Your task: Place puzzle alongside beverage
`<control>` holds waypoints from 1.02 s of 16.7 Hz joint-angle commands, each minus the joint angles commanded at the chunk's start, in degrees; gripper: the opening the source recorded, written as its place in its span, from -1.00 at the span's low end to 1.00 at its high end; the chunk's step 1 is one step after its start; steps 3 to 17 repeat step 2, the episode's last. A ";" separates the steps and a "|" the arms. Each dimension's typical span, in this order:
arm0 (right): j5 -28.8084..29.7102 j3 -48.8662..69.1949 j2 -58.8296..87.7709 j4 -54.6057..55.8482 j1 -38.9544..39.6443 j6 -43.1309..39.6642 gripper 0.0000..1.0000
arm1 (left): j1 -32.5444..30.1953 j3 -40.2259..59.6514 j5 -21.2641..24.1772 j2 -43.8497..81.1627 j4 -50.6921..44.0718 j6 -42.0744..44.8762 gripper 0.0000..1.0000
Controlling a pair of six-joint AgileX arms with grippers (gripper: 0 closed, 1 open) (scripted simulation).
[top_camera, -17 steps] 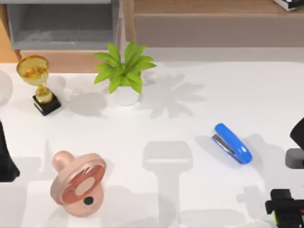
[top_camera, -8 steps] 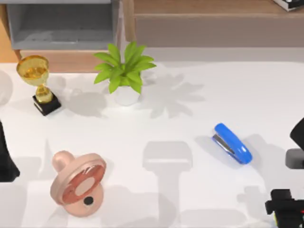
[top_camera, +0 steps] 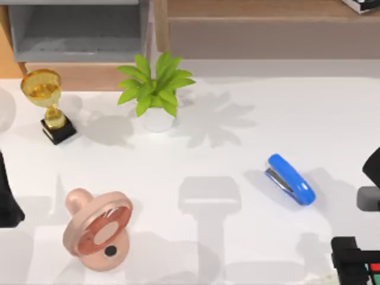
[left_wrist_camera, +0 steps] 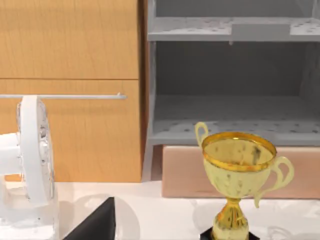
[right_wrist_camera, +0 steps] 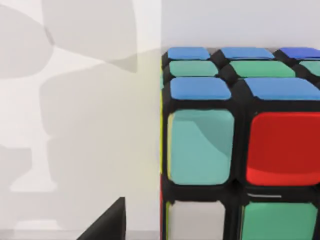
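**Ann:** One colourful twisty puzzle cube with black edges (right_wrist_camera: 235, 145) sits at the white table's (top_camera: 249, 107) five o'clock corner, with the right gripper (top_camera: 355, 261) directly over it.

**Bo:** Clenched on it or released?

**Ann:** I cannot tell. Being that close suits taking hold, or letting go.

**Bo:** And the drink?

**Ann:** Where it stands, I cannot tell. A blue stapler (top_camera: 290, 179) lies at four o'clock, a pink desk fan (top_camera: 98, 228) at eight, a gold trophy cup (top_camera: 47, 104) at ten and a green potted plant (top_camera: 155, 89) near twelve.

**Bo:** Left arm (top_camera: 7, 199)?

**Ann:** It is parked at the nine o'clock edge, and I cannot tell its grip either.

**Bo:** Any lettering?

**Ann:** None that I can read.
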 joint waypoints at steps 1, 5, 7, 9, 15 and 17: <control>0.00 0.00 0.00 0.00 0.00 0.00 1.00 | 0.00 0.00 0.00 0.00 0.00 0.00 1.00; 0.00 0.00 0.00 0.00 0.00 0.00 1.00 | 0.00 0.00 0.00 0.00 0.00 0.00 1.00; 0.00 0.00 0.00 0.00 0.00 0.00 1.00 | 0.00 0.00 0.00 0.00 0.00 0.00 1.00; 0.00 0.00 0.00 0.00 0.00 0.00 1.00 | 0.00 0.00 0.00 0.00 0.00 0.00 1.00; 0.00 0.00 0.00 0.00 0.00 0.00 1.00 | 0.00 0.00 0.00 0.00 0.00 0.00 1.00; 0.00 0.00 0.00 0.00 0.00 0.00 1.00 | 0.00 0.00 0.00 0.00 0.00 0.00 1.00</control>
